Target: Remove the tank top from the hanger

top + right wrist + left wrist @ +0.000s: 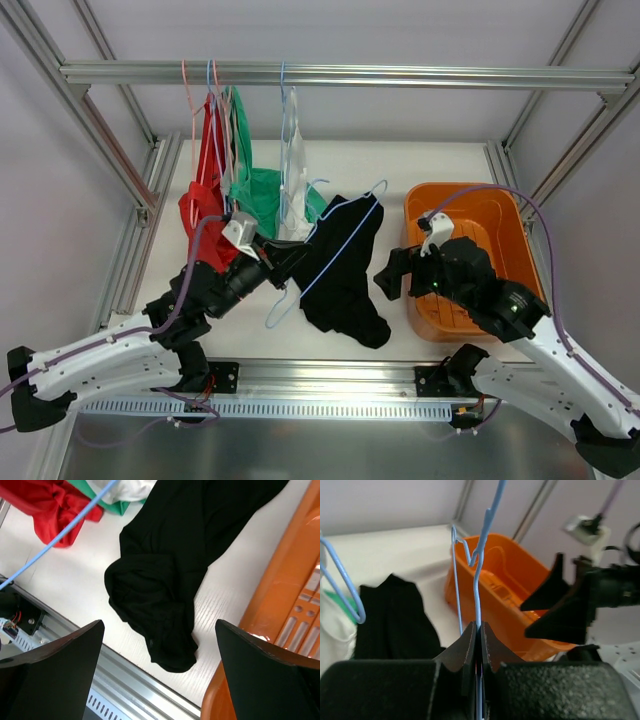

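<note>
Currently I am holding the blue hanger (331, 250) with the left gripper (479, 630), jaws pinching its wire so the frame cannot slide | black tank top (345, 272) is lying beneath it mid-desk, towards the near edge | right gripper (390, 275) is hovering wide open over the hem beside the orange bin (470, 190), the cloth already free of the hanger

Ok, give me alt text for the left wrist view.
The left gripper is shut on the thin wire of a blue hanger that rises up the frame's middle. Behind it an orange bin sits on the white table, a black tank top lies at left, and the right gripper's dark fingers stand open at right.
</note>
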`<state>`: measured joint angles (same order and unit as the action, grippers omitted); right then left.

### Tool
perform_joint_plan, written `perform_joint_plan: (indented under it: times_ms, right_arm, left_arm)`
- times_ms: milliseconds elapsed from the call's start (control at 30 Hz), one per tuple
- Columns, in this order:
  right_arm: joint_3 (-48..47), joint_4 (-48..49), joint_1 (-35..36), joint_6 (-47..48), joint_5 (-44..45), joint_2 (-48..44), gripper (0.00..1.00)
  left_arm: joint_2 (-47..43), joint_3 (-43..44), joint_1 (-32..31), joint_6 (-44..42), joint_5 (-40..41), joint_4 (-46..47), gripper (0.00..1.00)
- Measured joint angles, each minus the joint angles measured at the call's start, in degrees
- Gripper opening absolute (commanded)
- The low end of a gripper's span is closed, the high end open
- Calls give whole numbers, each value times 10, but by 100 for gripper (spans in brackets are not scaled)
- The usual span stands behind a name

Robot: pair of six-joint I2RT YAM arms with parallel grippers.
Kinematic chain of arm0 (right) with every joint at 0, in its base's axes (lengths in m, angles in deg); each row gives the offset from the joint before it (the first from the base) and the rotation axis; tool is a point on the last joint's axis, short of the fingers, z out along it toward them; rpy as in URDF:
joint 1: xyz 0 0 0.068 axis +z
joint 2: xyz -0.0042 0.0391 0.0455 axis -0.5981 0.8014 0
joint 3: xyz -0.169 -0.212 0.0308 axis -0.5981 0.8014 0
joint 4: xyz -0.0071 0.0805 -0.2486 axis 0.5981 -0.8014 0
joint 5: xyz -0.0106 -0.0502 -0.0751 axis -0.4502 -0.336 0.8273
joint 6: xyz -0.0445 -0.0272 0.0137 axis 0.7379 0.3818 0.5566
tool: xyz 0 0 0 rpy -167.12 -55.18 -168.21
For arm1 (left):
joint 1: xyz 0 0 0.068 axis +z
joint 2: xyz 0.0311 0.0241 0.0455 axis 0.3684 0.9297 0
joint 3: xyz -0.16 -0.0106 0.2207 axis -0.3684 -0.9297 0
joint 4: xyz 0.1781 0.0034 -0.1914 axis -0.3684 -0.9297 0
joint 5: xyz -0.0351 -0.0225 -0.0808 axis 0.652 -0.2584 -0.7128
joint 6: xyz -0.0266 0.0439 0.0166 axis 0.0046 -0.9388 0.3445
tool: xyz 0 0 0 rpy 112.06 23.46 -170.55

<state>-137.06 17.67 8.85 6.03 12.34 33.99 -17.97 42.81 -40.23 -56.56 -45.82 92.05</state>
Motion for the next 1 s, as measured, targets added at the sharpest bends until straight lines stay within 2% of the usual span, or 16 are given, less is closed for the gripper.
perform_joint_plan:
  times_ms: [133,300,400,700,767,1000]
  right_arm:
    - [-12,-9,0,3,22,-18,100]
    - [-12,-20,0,6,47,-42,100]
    - [-12,-30,0,6,57,-56,100]
    - [-13,-45,0,6,66,-64,99]
    - [-18,-47,0,6,66,-59,100]
    - [-24,-42,0,6,58,-39,99]
  left_arm:
    - [78,97,-5,10,45,-110,0]
    - [222,309,-5,-2,120,-187,0]
    - [294,429,-8,-18,162,-207,0]
    - [482,692,-2,-84,271,-273,0]
    - [529,738,5,-87,275,-297,0]
    - [600,771,59,-68,255,-365,0]
